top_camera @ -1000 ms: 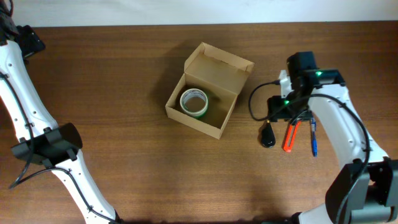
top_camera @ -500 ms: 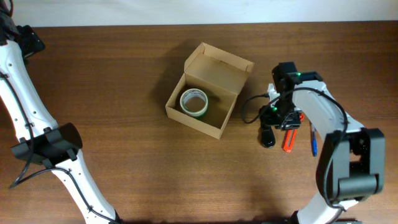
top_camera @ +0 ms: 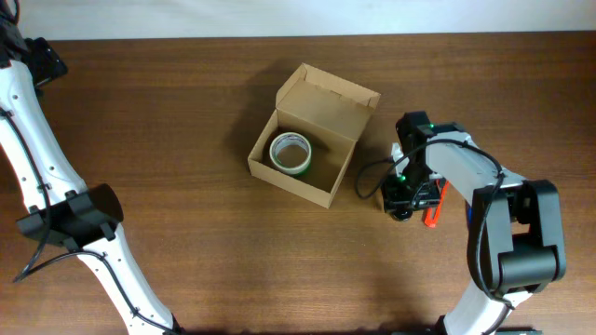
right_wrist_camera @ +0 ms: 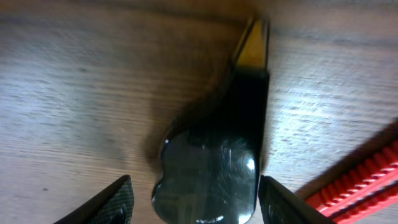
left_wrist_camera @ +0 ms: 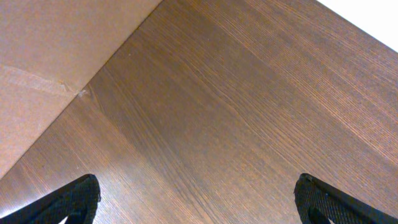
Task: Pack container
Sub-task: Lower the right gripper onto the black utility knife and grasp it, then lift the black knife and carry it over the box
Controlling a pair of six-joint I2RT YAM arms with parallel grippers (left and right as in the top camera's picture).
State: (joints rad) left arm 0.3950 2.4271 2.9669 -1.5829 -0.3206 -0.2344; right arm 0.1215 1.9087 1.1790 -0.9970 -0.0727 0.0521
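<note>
Straddling a black glossy object (right_wrist_camera: 211,168), right jaws parted; container (top_camera: 328,110) well apart leftward; left jaws spread.

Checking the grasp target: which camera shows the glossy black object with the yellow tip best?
The right wrist view: the black object is seen close up, yellow tip up, between the open fingers of the right gripper. Overhead, only its rounded end peeks from under that gripper. The left wrist view does not show it.

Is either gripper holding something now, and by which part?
Nothing is held. The right gripper stands open around the black object's wide end; the left gripper is open over the table.
</note>
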